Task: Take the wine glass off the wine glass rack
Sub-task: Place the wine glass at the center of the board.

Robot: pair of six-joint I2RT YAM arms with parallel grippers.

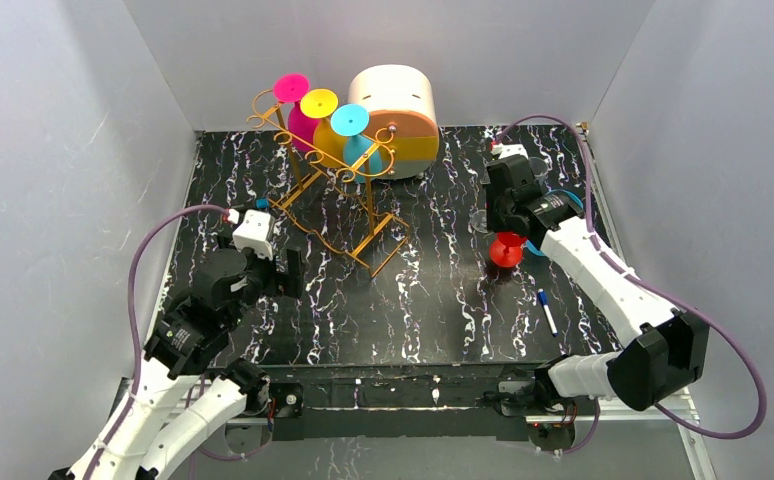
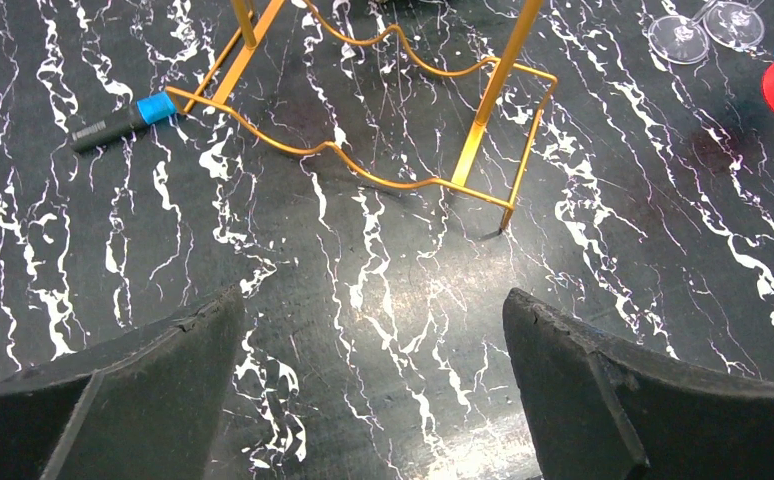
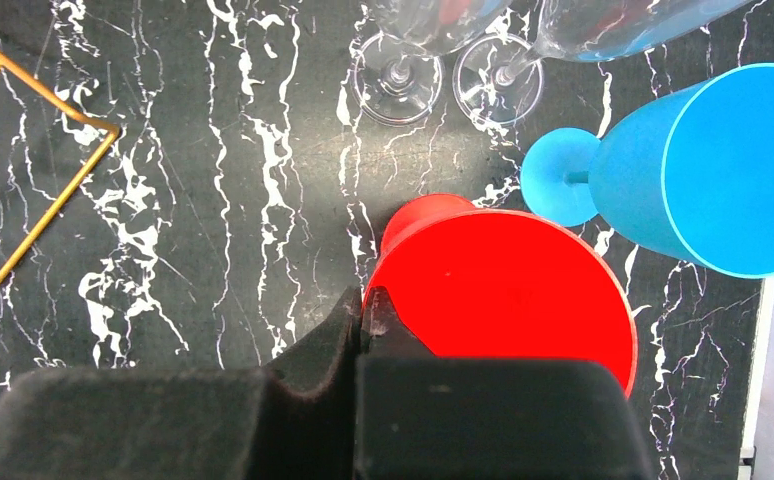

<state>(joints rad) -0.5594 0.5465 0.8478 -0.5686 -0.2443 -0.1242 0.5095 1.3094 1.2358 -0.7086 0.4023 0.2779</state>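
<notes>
The orange-gold wine glass rack (image 1: 338, 215) stands at the back left, with pink (image 1: 291, 88), yellow (image 1: 319, 103) and cyan (image 1: 349, 120) wine glasses hanging upside down from its rails. Its base (image 2: 393, 180) also shows in the left wrist view. A red wine glass (image 3: 503, 290) is at the right, off the rack. My right gripper (image 3: 368, 300) is shut on its rim, one finger inside the bowl and one outside. My left gripper (image 2: 373, 295) is wide open over bare table in front of the rack, holding nothing.
A white-and-orange round drawer box (image 1: 398, 120) sits behind the rack. A blue glass (image 3: 683, 170) stands upright beside two clear glasses (image 3: 398, 80). A blue-capped marker (image 2: 123, 120) lies by the rack base. A pen (image 1: 546, 310) lies at the front right.
</notes>
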